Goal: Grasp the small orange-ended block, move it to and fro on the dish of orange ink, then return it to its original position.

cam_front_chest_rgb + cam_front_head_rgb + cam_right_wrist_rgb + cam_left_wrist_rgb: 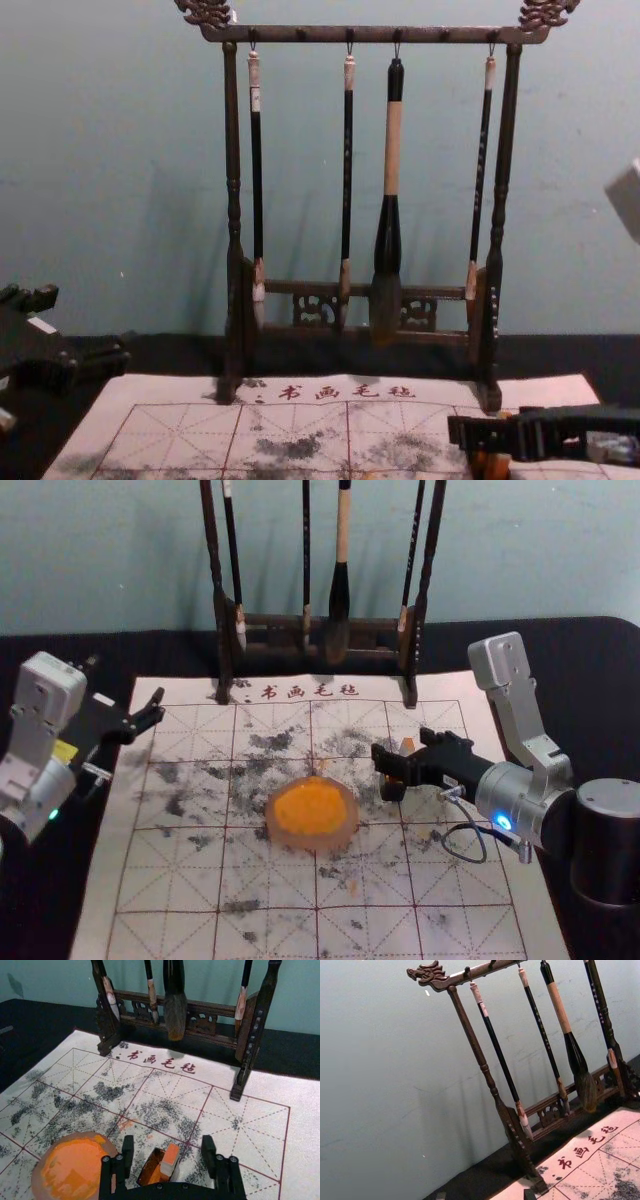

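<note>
At the mat's [98, 920] twelve o'clock stands the brush rack [275, 621]. Left gripper [122, 690], ten o'clock: fingers apart. Right gripper [403, 750], two o'clock: fingers spread either side of the orange-ended block [168, 1161], leaning in its box [145, 1176] at the ink dish's [350, 825] two o'clock.

Beyond the right fingers [385, 761], the paper [444, 692] lies bright, and soft light from the right throws faint shadows across the wall [560, 560].

Right gripper [402, 744]: I'm wearing black, round screws [233, 1159] showing.
Right wrist [505, 792]: I'm glowing blue, trailing a thin cable [484, 852].
Left wrist [45, 792]: I'm glowing green on silver.
</note>
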{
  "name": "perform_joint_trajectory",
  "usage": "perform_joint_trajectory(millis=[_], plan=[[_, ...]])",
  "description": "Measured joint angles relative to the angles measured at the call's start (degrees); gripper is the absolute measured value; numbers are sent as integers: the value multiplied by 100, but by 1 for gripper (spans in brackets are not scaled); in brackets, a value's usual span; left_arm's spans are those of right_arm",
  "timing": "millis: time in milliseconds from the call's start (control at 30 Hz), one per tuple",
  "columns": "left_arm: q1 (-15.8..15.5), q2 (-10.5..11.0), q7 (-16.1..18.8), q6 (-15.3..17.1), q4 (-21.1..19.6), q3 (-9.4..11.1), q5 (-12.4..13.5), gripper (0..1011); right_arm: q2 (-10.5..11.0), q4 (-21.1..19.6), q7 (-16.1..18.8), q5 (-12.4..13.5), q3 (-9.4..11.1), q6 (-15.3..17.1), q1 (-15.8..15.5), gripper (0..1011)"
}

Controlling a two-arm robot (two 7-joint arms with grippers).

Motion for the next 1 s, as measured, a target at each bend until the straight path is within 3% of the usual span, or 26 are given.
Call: perform_joint_trajectory(millis=[133,700,1000], plan=[[0,0,0,0,0,0,0,1001,0,0,-3,3,0,0,0,786],[0,0,0,0,0,0,0,1001,0,0,-9,13,0,0,0,216],[0,0,0,0,0,0,0,1001,0,0,-9,14,0,0,0,130]])
